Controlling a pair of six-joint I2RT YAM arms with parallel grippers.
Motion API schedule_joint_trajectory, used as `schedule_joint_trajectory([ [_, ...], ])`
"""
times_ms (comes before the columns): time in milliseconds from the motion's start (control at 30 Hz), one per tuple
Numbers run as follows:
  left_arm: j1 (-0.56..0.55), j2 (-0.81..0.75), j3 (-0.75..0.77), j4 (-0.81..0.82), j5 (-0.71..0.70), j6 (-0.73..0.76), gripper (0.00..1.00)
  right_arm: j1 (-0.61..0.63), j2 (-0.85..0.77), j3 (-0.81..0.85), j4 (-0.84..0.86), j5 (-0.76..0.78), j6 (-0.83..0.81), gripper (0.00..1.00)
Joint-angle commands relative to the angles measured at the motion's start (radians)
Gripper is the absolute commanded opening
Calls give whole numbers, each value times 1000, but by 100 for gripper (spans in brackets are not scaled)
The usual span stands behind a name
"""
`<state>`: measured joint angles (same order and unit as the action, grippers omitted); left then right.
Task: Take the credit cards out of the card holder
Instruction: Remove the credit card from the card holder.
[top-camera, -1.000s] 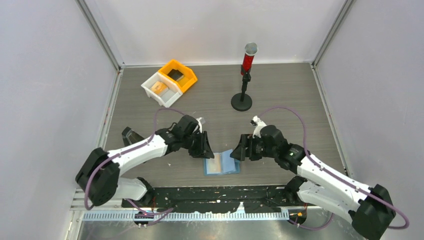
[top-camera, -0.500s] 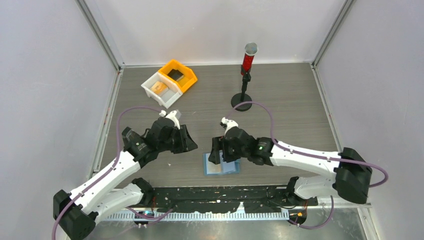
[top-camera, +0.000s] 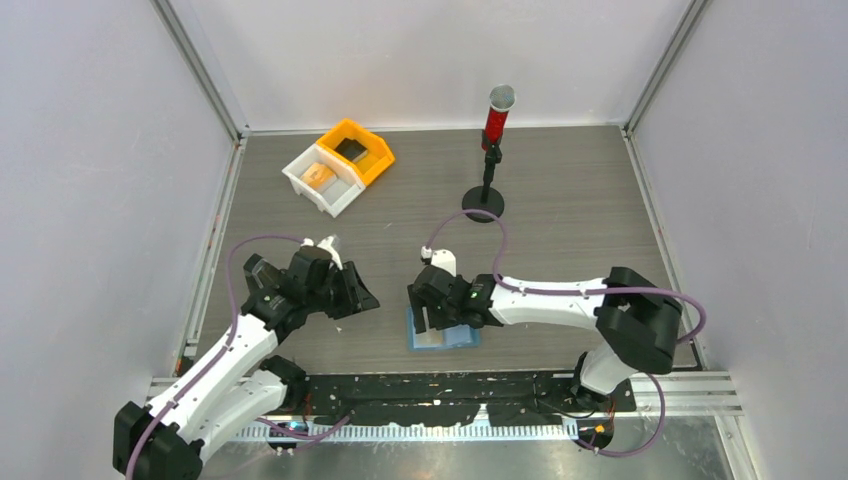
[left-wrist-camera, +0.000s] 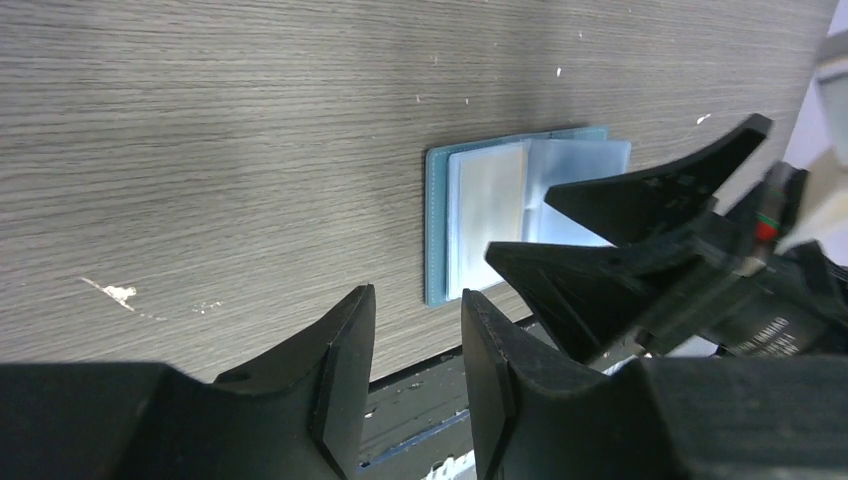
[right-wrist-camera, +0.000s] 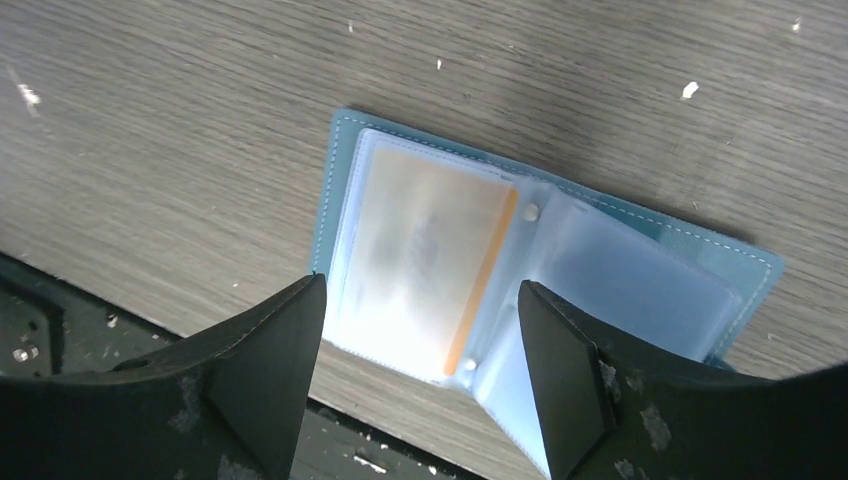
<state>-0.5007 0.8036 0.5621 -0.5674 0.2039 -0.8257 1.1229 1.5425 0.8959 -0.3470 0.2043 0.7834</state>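
While the flat light-blue bifold card holder (top-camera: 447, 334) lies open at the near edge of the grey wood-grain table (top-camera: 570, 210), between the two arms, the right gripper (right-wrist-camera: 420, 290) is held just above it. Its jaws are spread wide and empty, framing the left-hand clear sleeve. A pale card with an orange edge (right-wrist-camera: 425, 255) is seen inside that sleeve, and its extraction is judged to be the step in hand. An orange-tan card (top-camera: 319, 175) is already lodged in the white plastic bin (top-camera: 300, 186) and a dark card (top-camera: 350, 150) in the orange plastic bin (top-camera: 379, 160), far left. The right arm is stretched low across the table, wrist tipped down. The left gripper (left-wrist-camera: 418, 300) is poised well to the holder's left, jaws narrowly parted, nothing held. Next, the card's exposed edge must be pinched and the holder pinned against dragging.
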Motion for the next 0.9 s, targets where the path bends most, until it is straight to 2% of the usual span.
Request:
schedule_joint_trajectory([
  [0,8,-6,1,28,42,24,40,14,48,59,-2,40,28,78],
  [333,11,36,-27,76,75,20,41,26,130,81,-35,80,21,77],
  [600,11,54,-33,100,88,17,41,29,144,84,-62,121,20,70],
  [867,10,80,-48,127,98,25,42,36,155,102,-93,128,51,72],
])
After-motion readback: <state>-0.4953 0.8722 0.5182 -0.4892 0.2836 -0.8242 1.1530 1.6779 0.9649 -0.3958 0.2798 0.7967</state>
